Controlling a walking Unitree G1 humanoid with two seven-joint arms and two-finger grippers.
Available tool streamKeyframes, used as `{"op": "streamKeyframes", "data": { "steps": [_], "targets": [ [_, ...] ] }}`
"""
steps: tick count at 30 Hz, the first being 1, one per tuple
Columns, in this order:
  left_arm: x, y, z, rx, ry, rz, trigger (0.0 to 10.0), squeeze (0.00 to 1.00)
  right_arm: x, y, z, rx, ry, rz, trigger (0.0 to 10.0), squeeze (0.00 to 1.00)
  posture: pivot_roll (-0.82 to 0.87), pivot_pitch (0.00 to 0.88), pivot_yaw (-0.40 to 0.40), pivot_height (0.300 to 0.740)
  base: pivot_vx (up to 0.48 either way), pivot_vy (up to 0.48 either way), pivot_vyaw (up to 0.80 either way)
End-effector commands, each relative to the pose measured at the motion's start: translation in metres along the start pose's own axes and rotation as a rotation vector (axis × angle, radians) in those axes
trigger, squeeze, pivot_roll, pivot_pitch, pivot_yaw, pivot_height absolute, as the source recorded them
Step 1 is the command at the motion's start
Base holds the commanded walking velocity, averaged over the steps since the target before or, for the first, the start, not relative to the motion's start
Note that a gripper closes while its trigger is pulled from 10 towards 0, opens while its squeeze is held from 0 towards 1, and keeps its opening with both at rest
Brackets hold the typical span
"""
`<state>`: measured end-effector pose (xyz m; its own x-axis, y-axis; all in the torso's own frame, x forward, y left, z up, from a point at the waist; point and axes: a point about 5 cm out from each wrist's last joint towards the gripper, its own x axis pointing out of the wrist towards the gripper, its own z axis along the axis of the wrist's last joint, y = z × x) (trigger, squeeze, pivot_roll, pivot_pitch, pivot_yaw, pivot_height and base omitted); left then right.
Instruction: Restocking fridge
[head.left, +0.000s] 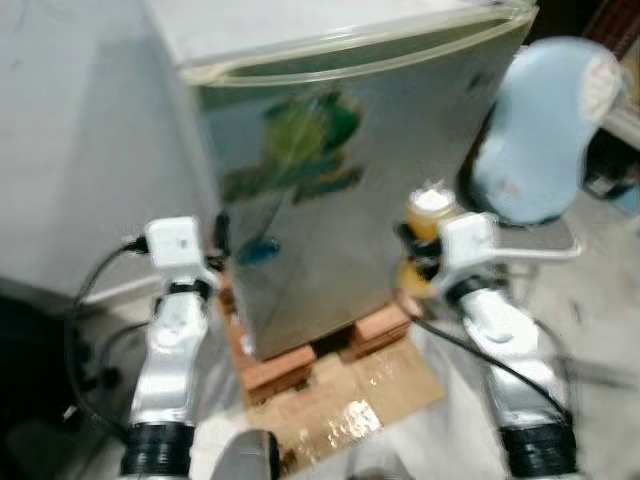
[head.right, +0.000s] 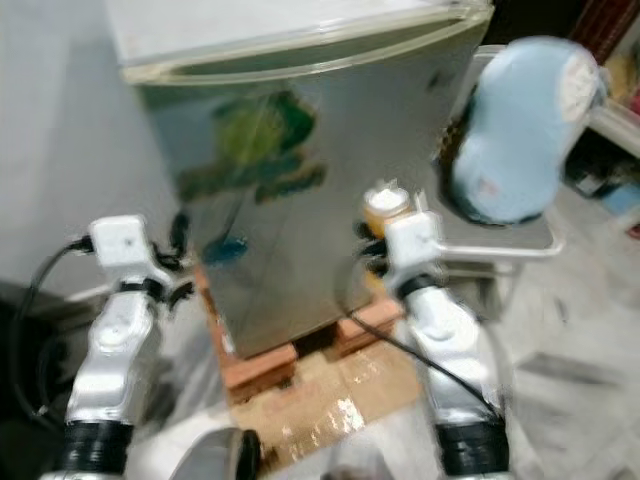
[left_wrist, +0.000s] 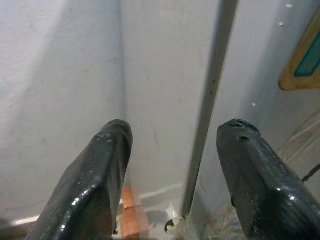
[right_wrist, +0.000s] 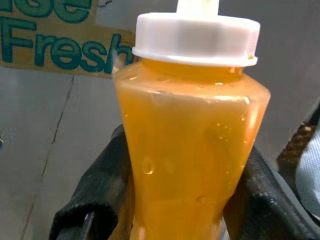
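In front of the robot stands a small steel-fronted fridge (head.left: 330, 190) with its door shut, raised on a base of bricks (head.left: 290, 362) over a sheet of cardboard (head.left: 350, 405) on the pale floor (head.left: 600, 330). Both head views are blurred, so the green and blue marks on the door read only as smears of a sticker or a reflection; which, I cannot tell. In the right wrist view part of a label on the fridge reads "Fresh", the rest cut off at the edge.

The right gripper (right_wrist: 175, 200) is held up near the fridge's right front corner, its jaws closed around the lower body of a bottle of orange liquid (right_wrist: 192, 150) with a white cap (right_wrist: 196, 37). The bottle stands upright in the grip; its base is hidden below the fingers (right_wrist: 95, 195), and the cap's spout is cut off at the frame edge.

The left gripper (left_wrist: 172, 170) is raised at the fridge's left front corner, its jaws spread apart with nothing between them, pointing at the fridge's side and the seam where it meets the door.

To the right of the fridge a rounded pale-blue object (head.left: 540, 130) sits on a light metal-framed surface (head.left: 545, 243); it is too blurred to name. Dark cables (head.left: 85, 330) trail from the left arm toward a dark shape at the lower left, cut off by the frame.
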<state>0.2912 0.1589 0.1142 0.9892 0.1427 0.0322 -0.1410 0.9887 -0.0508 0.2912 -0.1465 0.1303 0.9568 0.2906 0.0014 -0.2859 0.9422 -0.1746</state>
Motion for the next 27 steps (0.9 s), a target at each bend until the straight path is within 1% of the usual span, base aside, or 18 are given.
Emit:
{"op": "streamKeyframes", "data": {
  "steps": [1,4,8,9,10,11,12,14,16,17,19,20,21,22,23,24,25,27],
  "targets": [
    [0.001,0.005,0.006,-0.004,-0.017,0.034,10.0,0.0,-0.005,-0.011,-0.003,-0.016,0.013,-0.038,10.0,0.0,-0.01,0.088,-0.028,0.74,0.0,0.0,0.0],
    [-0.003,0.002,0.001,-0.007,0.004,0.018,10.0,0.0,-0.005,-0.01,-0.003,-0.016,0.013,-0.037,10.0,0.0,-0.01,0.086,-0.028,0.74,0.0,0.0,0.0],
    [-0.007,0.003,-0.003,-0.007,0.036,-0.006,10.0,0.0,-0.004,-0.01,-0.003,-0.018,0.012,-0.037,10.0,0.0,-0.01,0.086,-0.027,0.74,0.0,0.0,0.0],
    [-0.009,0.003,-0.006,-0.011,0.053,-0.028,10.0,0.0,-0.004,-0.01,-0.003,-0.018,0.013,-0.038,10.0,0.0,-0.01,0.086,-0.027,0.74,0.0,0.0,0.0],
    [-0.012,0.006,-0.01,-0.005,0.071,-0.056,10.0,0.0,-0.005,-0.011,-0.003,-0.021,0.016,-0.043,10.0,0.0,-0.01,0.086,-0.027,0.74,0.0,0.0,0.0],
    [-0.012,0.006,-0.01,-0.005,0.071,-0.056,10.0,0.0,-0.005,-0.011,-0.003,-0.021,0.016,-0.043,10.0,0.0,-0.01,0.086,-0.027,0.74,0.0,0.0,0.0],
    [-0.015,0.009,-0.011,-0.007,0.079,-0.069,10.0,0.0,-0.005,-0.011,-0.004,-0.022,0.017,-0.046,10.0,0.0,-0.01,0.086,-0.027,0.74,0.0,0.0,0.0],
    [-0.015,0.015,-0.013,-0.013,0.093,-0.068,10.0,0.0,-0.005,-0.011,-0.004,-0.024,0.019,-0.049,10.0,0.0,-0.01,0.088,-0.028,0.74,0.0,0.0,0.0],
    [-0.015,0.016,-0.014,-0.016,0.104,-0.069,10.0,0.0,-0.004,-0.011,-0.004,-0.025,0.02,-0.05,10.0,0.0,-0.01,0.088,-0.028,0.74,0.0,0.0,0.0],
    [-0.013,0.018,-0.015,-0.024,0.122,-0.074,10.0,0.0,-0.004,-0.01,-0.005,-0.027,0.022,-0.051,10.0,0.0,0.0,0.087,-0.03,0.74,0.0,0.0,0.0],
    [-0.011,0.015,-0.019,-0.07,0.165,-0.13,10.0,0.0,-0.003,-0.009,-0.004,-0.026,0.021,-0.053,10.0,0.0,0.0,0.087,-0.031,0.74,0.0,0.0,0.0],
    [-0.011,0.015,-0.019,-0.07,0.165,-0.13,10.0,0.0,-0.003,-0.009,-0.004,-0.026,0.021,-0.053,10.0,0.0,0.0,0.087,-0.031,0.74,0.0,0.0,0.0],
    [-0.011,0.014,-0.02,-0.086,0.176,-0.153,10.0,0.0,-0.003,-0.009,-0.004,-0.026,0.021,-0.053,10.0,0.0,0.0,0.086,-0.031,0.74,0.0,0.0,0.0],
    [-0.008,0.014,-0.02,-0.078,0.183,-0.168,10.0,0.0,-0.003,-0.009,-0.004,-0.026,0.02,-0.053,10.0,0.0,-0.01,0.085,-0.033,0.74,0.0,0.0,0.0],
    [-0.002,0.017,-0.021,-0.064,0.188,-0.172,10.0,0.0,-0.003,-0.009,-0.004,-0.026,0.02,-0.056,10.0,0.0,-0.01,0.084,-0.034,0.74,0.0,0.0,0.0],
    [0.004,0.019,-0.022,-0.066,0.19,-0.167,10.0,0.0,-0.003,-0.009,-0.004,-0.026,0.02,-0.059,10.0,0.0,-0.01,0.084,-0.033,0.74,0.0,0.0,0.0],
    [0.004,0.019,-0.022,-0.066,0.19,-0.167,10.0,0.0,-0.003,-0.009,-0.004,-0.026,0.02,-0.059,10.0,0.0,-0.01,0.084,-0.033,0.74,0.0,0.0,0.0],
    [0.012,0.014,-0.02,-0.087,0.194,-0.229,10.0,0.0,-0.003,-0.01,-0.003,-0.029,0.019,-0.067,10.0,0.0,-0.01,0.084,-0.033,0.74,0.0,0.0,0.0]
  ]
}}
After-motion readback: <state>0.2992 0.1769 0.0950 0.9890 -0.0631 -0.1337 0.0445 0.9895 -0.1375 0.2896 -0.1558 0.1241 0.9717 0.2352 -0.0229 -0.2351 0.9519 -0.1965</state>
